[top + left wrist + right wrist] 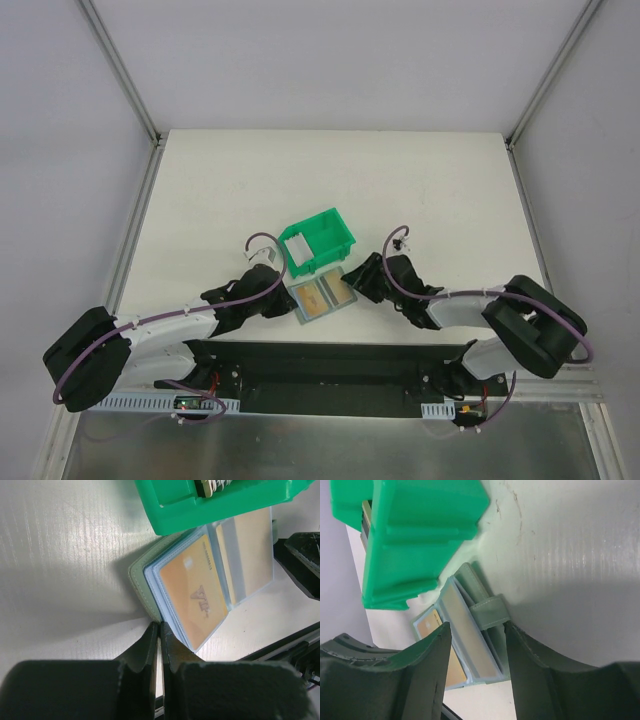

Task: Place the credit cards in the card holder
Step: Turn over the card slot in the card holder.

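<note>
The card holder (322, 297) lies open on the table just in front of the green bin. A tan-orange credit card (195, 587) sits in the clear pocket of its left leaf. A pale card (250, 545) sits in the right leaf's pocket. My left gripper (160, 626) is shut, with its tips at the middle of the holder's left edge. My right gripper (477, 625) is open. Its fingers straddle the clasp strap (490, 614) and the right leaf's edge (470, 635). In the top view the left gripper (283, 294) and the right gripper (358, 283) flank the holder.
The bright green plastic bin (330, 232) stands right behind the holder with a small gap between them. A whitish stack (297, 247) lies inside the bin at its left. The black base rail (320, 360) runs along the near edge. Metal frame posts rise at the table's far corners.
</note>
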`<state>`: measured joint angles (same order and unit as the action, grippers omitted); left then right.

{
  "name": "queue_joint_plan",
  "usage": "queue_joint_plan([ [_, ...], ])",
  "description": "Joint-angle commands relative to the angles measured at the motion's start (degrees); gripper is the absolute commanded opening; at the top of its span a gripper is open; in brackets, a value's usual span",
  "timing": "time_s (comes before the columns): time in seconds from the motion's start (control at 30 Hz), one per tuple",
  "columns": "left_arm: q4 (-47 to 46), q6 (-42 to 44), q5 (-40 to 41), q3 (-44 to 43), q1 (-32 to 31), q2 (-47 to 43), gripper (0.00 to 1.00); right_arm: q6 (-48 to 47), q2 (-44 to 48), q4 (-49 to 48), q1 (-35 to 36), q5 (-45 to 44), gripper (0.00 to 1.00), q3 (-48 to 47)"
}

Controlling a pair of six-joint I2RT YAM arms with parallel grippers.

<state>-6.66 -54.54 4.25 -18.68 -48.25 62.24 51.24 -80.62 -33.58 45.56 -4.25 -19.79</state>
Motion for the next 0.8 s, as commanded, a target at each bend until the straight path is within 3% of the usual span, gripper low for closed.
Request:
queue_joint_plan([
  [0.0, -0.38, 0.58, -1.09, -0.4, 0.52, -0.45, 0.0, 4.03, -4.01, -10.43, -0.56, -0.85, 0.5, 0.37],
  [0.2, -0.38, 0.67, -1.09, -0.48, 0.61, -0.28, 0.0, 8.87, -9.55, -21.95, -0.82, 3.45, 0.47, 1.33],
  [0.4, -0.38, 0.67, -0.91, -0.4, 0.52, -0.28, 0.0, 8.7, -7.9, -22.32, -0.39, 4.96, 0.43, 1.77],
  [0.5, -0.38, 0.84, -0.82, -0.31, 0.53, -0.45, 0.0, 5.98, -2.47, -15.41, -0.21, 1.91, 0.4, 2.21],
  [0.6, -0.2, 1.19, -0.91, -0.13, 0.52, -0.98, 0.0, 1.77, 4.05, 3.64, -0.21, -1.98, 0.35, -0.76],
  [0.77, 0.06, 2.95, -0.74, -0.13, 0.44, -1.68, 0.0, -2.11, 11.61, 9.84, -0.12, -5.23, 0.27, 0.63],
])
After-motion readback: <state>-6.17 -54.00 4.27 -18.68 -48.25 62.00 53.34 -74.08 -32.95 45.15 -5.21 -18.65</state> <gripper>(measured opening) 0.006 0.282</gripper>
